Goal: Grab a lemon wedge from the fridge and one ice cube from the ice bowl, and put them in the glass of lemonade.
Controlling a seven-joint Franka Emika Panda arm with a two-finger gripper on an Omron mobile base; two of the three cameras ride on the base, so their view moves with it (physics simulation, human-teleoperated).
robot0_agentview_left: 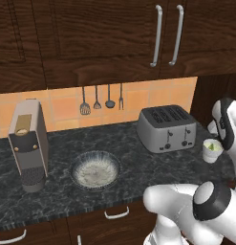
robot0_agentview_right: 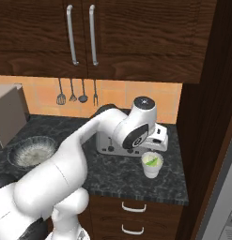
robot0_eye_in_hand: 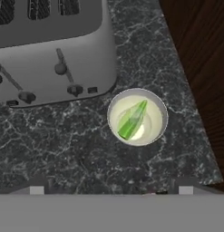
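The glass of lemonade stands on the dark counter just right of the toaster, and also shows from the sides. A tiny green wedge lies in its pale liquid. My gripper hovers above the glass, slightly to the near side. It is open, with its fingertips wide apart and nothing between them. The ice bowl sits further left; inside it looks whitish and no single ice cube can be told apart. The lemon wedge is in the glass. The fridge's light-grey edge shows far right.
A silver toaster stands close to the left of the glass. A coffee machine is at the counter's far left. A dark wood panel rises right of the glass. Wall cabinets hang overhead, and utensils hang on the tiles.
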